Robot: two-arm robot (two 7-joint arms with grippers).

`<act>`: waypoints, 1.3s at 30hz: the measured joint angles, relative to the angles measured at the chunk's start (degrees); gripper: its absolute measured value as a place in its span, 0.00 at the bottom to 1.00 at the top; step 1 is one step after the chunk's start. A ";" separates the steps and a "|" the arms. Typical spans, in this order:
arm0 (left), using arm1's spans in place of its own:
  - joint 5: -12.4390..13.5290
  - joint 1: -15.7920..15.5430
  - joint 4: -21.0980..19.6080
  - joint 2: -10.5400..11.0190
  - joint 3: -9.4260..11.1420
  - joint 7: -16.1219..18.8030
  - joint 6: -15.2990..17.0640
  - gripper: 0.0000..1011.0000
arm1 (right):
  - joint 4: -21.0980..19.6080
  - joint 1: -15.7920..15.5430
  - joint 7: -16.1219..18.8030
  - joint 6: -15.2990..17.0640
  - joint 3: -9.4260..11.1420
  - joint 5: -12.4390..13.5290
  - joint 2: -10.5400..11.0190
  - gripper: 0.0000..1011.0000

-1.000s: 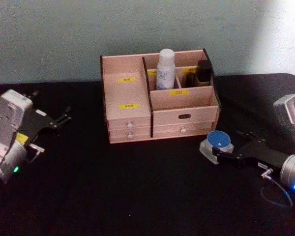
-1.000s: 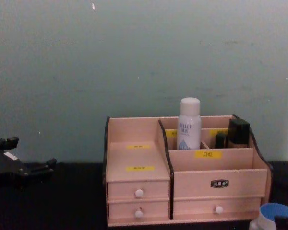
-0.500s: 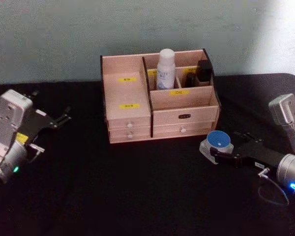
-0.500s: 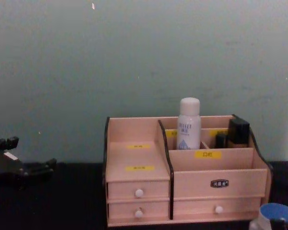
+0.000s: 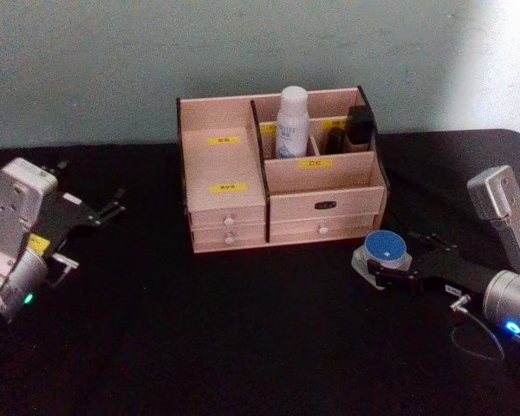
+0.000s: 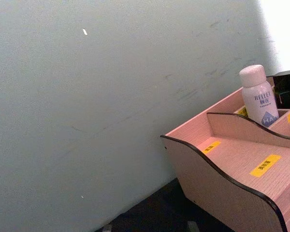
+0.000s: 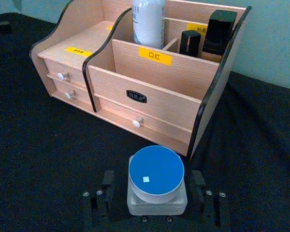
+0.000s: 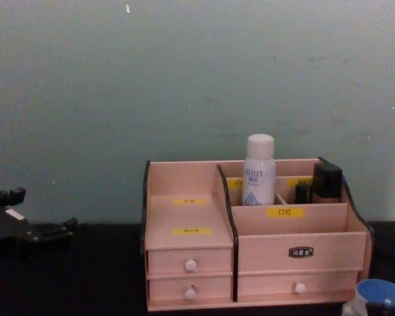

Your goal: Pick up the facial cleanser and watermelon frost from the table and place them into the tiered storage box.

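The right gripper [image 7: 153, 182] has crept forward over the last second, so its fingers [image 7: 108, 186] now stand on either side of the blue-lidded jar [image 7: 156, 169]. They are spread, with a sliver of gap on each flank, and not yet clamped. The jar itself has not shifted: it sits on the table [image 5: 243, 338], just in front of the right front corner of the tiered storage box [image 5: 325, 186]. A white bottle [image 5: 292, 121] stands upright in a rear compartment, likely the first item delivered. The approach looks finished; closing, lifting and placing the jar remain. The left gripper [image 5: 100, 201] rests parked at far left
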 joint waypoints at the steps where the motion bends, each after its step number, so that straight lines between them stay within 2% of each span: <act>1: 0.00 0.00 0.00 0.00 0.00 0.00 0.00 0.99 | 0.05 0.05 0.00 -0.01 -0.04 -0.03 -0.02 0.99; 13: 0.00 0.00 0.00 0.00 0.00 0.00 0.00 0.99 | 1.10 0.94 0.14 0.16 -0.71 -0.58 -0.46 0.99; 39: 0.00 0.00 0.00 0.00 0.00 0.00 0.00 0.99 | 2.08 1.34 -0.09 0.10 -0.67 -1.11 -1.23 0.99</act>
